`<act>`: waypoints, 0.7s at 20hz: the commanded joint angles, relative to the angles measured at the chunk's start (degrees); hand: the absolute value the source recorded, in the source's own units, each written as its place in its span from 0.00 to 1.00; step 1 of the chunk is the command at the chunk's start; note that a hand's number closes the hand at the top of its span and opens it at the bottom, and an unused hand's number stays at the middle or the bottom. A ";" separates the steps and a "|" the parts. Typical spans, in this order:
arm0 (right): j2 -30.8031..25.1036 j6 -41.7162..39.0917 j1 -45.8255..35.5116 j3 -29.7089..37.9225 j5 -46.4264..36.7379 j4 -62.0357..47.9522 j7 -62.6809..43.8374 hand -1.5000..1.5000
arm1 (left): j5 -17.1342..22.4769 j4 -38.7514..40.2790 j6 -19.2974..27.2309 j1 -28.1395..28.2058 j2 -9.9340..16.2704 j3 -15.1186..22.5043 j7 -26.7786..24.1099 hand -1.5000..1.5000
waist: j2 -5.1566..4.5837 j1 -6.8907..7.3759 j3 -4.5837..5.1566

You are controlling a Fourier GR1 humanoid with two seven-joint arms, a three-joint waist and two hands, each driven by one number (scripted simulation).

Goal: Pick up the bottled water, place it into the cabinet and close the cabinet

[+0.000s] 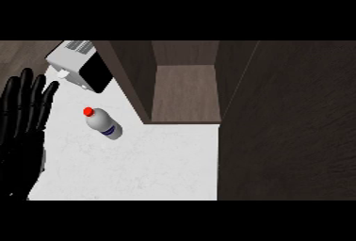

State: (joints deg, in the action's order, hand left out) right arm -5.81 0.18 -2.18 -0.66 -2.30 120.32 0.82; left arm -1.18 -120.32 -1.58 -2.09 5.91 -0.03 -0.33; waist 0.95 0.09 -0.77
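Only the left hand (pixel 21 122) shows, out at nine o'clock: glossy black all over, with long, slim, segmented fingers and a broad dark palm catching faint grey highlights along its edges.

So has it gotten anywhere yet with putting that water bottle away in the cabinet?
Nothing looks done yet. The water bottle stands on the white counter, untouched, left of the cabinet, whose door is open onto a bare shelf. Nothing is in hand: the left hand rests open at the left edge, and the right hand is out of view. Picking up, placing and closing all remain.
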 commanded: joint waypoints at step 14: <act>0.25 -7.78 15.04 -11.27 9.68 15.18 -8.89 0.00 | -24.40 1.09 53.15 -6.01 -5.89 4.58 21.42 0.00 | -0.65 -1.43 0.63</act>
State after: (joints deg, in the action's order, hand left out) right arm -5.06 -6.39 7.58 -9.84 5.65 129.85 -5.91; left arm -18.52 -118.85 41.49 -5.81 0.30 -0.92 14.32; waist 0.28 -0.94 -0.10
